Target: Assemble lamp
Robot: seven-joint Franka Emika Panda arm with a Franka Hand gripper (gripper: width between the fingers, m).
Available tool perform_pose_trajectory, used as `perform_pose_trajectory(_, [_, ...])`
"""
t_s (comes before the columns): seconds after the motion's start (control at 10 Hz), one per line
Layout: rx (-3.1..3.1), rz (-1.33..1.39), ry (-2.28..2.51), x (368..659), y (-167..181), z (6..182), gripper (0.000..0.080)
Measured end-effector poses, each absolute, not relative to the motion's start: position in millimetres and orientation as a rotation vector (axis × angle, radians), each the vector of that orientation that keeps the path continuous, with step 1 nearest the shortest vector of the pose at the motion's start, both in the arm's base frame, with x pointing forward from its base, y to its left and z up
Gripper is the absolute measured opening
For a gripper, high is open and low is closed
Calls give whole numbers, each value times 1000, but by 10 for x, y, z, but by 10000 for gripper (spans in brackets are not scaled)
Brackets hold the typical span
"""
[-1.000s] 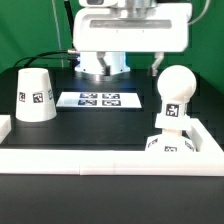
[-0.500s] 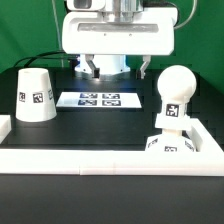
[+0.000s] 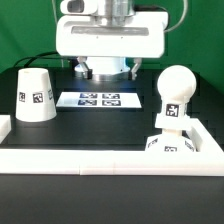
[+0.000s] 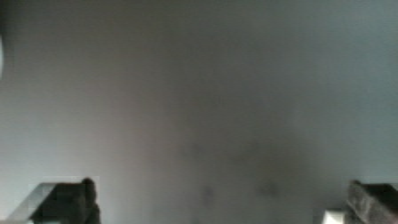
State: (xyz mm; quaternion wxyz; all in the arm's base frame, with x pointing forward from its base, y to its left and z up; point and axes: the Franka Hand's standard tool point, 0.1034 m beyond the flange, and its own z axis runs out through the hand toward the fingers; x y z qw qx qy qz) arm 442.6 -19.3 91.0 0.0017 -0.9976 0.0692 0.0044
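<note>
The white cone-shaped shade point(image 3: 35, 95) stands on the black table at the exterior view's left. The ball-shaped bulb point(image 3: 177, 88) stands upright on the blocky base point(image 3: 166, 141) at the exterior view's right, by the white wall. My gripper point(image 3: 108, 68) hangs open and empty high above the middle of the table, in front of the marker board and apart from all three parts. In the wrist view only a blurred grey field shows between my fingertips point(image 4: 68, 203), and my gripper point(image 4: 221, 205) holds nothing.
The marker board point(image 3: 100, 99) lies flat at the back middle. A low white wall point(image 3: 100, 158) runs across the table and up both sides. The robot's white body point(image 3: 105, 60) stands behind the marker board.
My gripper has moved toward the exterior view's left and come down a little. The shade, bulb and base have not moved.
</note>
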Motion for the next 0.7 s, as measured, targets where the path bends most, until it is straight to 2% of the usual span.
perform_pose_trajectory(0.5, [-3138,15,96,4209,-927,970,698])
perform_pose_trajectory(0.7, [-3130,31,116,4212,-1056,1050,698])
